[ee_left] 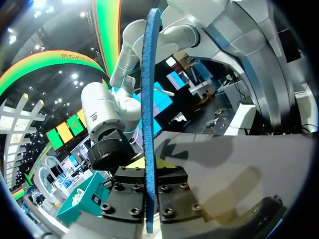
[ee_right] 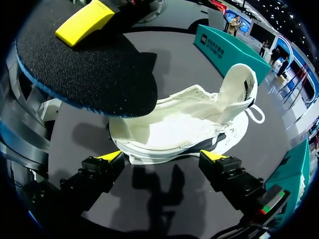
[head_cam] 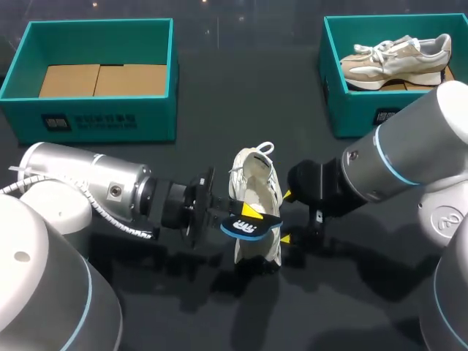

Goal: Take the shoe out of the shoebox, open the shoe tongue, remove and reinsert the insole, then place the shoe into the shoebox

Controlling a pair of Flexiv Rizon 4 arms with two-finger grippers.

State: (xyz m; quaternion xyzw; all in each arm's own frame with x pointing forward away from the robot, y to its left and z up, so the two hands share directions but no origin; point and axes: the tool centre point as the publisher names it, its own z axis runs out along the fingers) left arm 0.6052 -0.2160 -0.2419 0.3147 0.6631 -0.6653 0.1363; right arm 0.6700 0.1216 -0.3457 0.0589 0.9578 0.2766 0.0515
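Observation:
A white shoe rests on the dark table, its heel loop pointing to the far side. My left gripper is shut on a blue insole, held flat just above the shoe's toe end. In the left wrist view the insole stands edge-on, clamped between the fingers of that gripper. My right gripper is open at the shoe's right side. In its own view the shoe lies just ahead of the open right gripper, with the insole's dark underside above.
A teal shoebox with a bare cardboard floor stands at the back left. Another teal shoebox at the back right holds a beige sneaker. Both arms crowd the table's middle.

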